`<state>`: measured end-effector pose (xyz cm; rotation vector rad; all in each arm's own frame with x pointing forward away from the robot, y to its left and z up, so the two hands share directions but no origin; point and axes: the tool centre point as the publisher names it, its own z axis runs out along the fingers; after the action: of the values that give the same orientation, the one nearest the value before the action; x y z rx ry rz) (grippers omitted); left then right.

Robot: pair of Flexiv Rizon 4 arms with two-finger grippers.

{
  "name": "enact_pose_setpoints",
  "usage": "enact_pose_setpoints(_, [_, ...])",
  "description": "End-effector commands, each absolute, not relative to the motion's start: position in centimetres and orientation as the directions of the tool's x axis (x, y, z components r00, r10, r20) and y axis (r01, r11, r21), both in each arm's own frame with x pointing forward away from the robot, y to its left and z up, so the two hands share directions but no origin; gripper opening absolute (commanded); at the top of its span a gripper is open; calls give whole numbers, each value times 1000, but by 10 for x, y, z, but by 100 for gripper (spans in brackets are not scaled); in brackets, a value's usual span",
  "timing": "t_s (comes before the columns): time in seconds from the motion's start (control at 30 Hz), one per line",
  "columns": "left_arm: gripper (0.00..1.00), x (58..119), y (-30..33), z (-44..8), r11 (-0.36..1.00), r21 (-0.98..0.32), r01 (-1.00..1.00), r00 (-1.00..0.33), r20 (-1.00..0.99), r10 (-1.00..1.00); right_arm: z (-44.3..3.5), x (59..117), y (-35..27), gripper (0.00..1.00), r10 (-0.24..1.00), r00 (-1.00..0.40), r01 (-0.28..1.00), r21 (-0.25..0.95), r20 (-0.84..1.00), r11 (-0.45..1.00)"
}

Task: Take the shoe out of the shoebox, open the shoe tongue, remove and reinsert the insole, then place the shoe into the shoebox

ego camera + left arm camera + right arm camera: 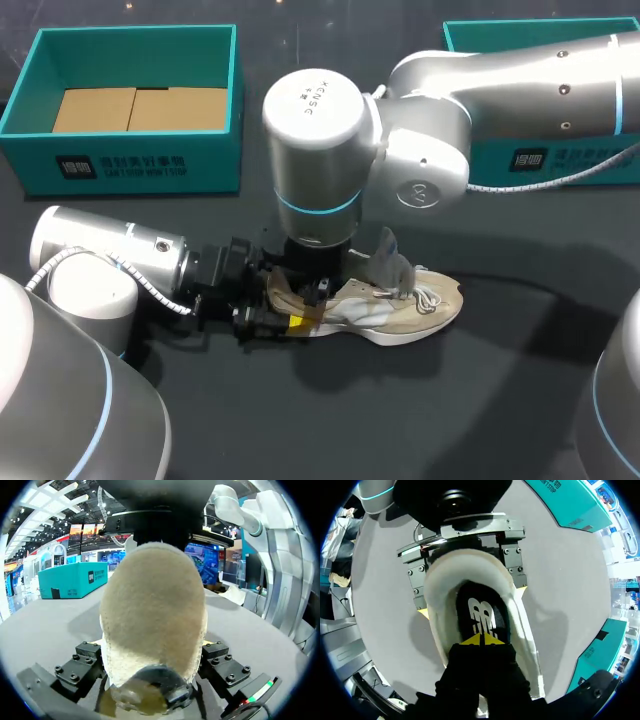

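Beneath both sets of jaws spreads the dark grey counter point(520, 400). The white left arm point(110, 255) lies low along it, and the white right arm point(500, 90) reaches past the middle. Well beyond the jaws stand an open teal cardboard shoebox point(120, 170) and a second teal box point(560, 160), which is partly hidden by the right arm.

A beige-and-white suede sneaker point(400, 310) rests sole-down on the counter. The left jaws clamp its heel, their black fingers point(512, 560) pressing it from both sides. Its grey tongue point(390, 262) stands up just ahead of the right jaws. Those point straight down into the heel opening, yellow fingertips point(481, 640) closed together on the black insole point(485, 617) — whether they pinch it I cannot tell.
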<state>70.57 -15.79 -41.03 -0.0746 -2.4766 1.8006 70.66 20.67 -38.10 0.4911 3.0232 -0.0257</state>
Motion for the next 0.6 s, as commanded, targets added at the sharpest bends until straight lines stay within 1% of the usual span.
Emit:
enact_pose_setpoints(0.03, [0, 706, -157, -412, 310, -951, -6, -996, 34, 85, -376, 704, 187, 1, 337, -938, 337, 18, -84, 941])
enact_pose_setpoints(0.1, [0, 706, -157, -412, 310, -951, -6, -996, 34, 85, -376, 704, 182, 11, 354, -931, 353, 22, -88, 935])
enact_pose_setpoints(0.13, [0, 706, -157, -412, 310, -951, -6, -996, 34, 85, -376, 704, 180, 18, 356, -930, 355, 21, -89, 935])
enact_pose_setpoints(0.27, [0, 706, -157, -412, 310, -951, -6, -996, 34, 85, -376, 706, 176, 20, 361, -928, 361, 20, -90, 932])
enact_pose_setpoints(0.37, [0, 706, -157, -412, 310, -951, -6, -996, 34, 85, -377, 707, 175, 25, 360, -928, 360, 18, -90, 933])
enact_pose_setpoints(0.47, [0, 706, -157, -412, 310, -951, -6, -996, 34, 85, -377, 708, 174, 26, 361, -928, 361, 17, -91, 932])
enact_pose_setpoints(0.6, [0, 706, -157, -412, 310, -951, -6, -996, 34, 85, -378, 710, 172, 31, 361, -928, 361, 15, -92, 932])
